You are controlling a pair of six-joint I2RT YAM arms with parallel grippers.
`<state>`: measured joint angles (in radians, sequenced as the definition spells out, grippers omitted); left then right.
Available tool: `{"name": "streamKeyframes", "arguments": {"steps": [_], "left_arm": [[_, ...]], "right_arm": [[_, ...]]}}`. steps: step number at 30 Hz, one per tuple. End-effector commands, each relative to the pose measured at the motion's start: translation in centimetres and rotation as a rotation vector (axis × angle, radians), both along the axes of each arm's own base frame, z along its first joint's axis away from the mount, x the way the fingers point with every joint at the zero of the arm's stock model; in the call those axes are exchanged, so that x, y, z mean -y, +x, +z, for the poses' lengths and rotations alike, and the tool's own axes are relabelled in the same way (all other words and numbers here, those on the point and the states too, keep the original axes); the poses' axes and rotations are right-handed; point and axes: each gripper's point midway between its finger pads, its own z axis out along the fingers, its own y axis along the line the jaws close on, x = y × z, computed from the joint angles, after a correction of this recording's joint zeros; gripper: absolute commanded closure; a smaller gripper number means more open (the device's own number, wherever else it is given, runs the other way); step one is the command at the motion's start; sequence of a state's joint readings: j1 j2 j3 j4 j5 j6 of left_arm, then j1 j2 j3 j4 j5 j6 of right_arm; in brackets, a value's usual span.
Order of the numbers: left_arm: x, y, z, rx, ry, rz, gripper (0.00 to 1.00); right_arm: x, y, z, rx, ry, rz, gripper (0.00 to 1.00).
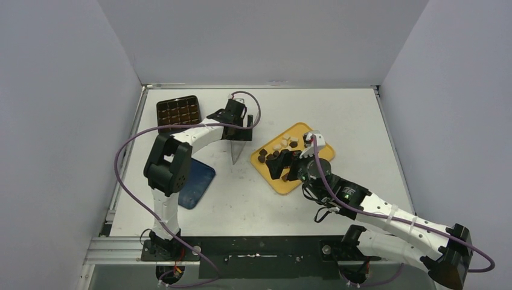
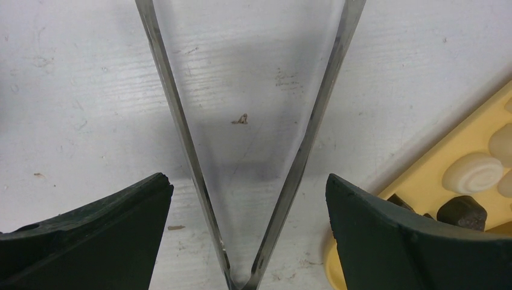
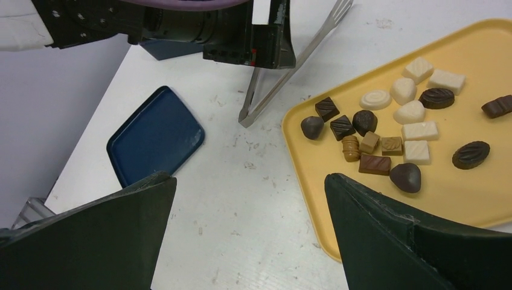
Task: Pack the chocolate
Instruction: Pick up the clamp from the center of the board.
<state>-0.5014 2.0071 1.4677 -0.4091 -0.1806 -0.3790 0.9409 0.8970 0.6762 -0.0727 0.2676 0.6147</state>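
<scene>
The left gripper point(image 2: 247, 178) hangs spread wide astride the tongs point(image 2: 180, 121), their long axis running straight ahead through its gap; the chocolate point(image 3: 374, 164) sits on the yellow tray point(image 3: 459, 199) to its right, nearer the right gripper point(image 3: 249, 178), also spread wide

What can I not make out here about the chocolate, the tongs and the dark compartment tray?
1. Top view: the right gripper covers part of the yellow tray, hiding some of the chocolate.
2. Top view: the dark compartment tray is too small and dark to show whether it holds anything.
3. Left wrist view: the top edge cuts off the tips of the tongs.
</scene>
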Motion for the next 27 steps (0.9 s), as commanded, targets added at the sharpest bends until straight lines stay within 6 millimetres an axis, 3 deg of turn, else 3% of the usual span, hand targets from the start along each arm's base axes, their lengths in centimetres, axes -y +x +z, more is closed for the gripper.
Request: {"name": "streamKeyframes", "arguments": {"steps": [1, 5, 13, 27], "left_arm": [[0.7, 2.9, 0.4, 0.070, -0.021, 0.011, 0.04], [1.2, 3.7, -0.2, 0.065, -0.023, 0.002, 0.07], [0.9, 4.0, -1.9, 0.061, 0.009, 0.014, 0.08], [0.6, 3.9, -3.1, 0.064, 0.077, 0.045, 0.15]], "right_arm": [[-0.4, 0.9, 3.9, 0.074, 0.082, -0.037, 0.00], [-0.5, 1.0, 4.4, 0.077, 0.091, -0.039, 0.00], [-0.9, 1.0, 3.6, 0.062, 0.116, -0.041, 0.00], [-1.1, 0.5, 3.5, 0.059, 0.116, -0.024, 0.00]]}}
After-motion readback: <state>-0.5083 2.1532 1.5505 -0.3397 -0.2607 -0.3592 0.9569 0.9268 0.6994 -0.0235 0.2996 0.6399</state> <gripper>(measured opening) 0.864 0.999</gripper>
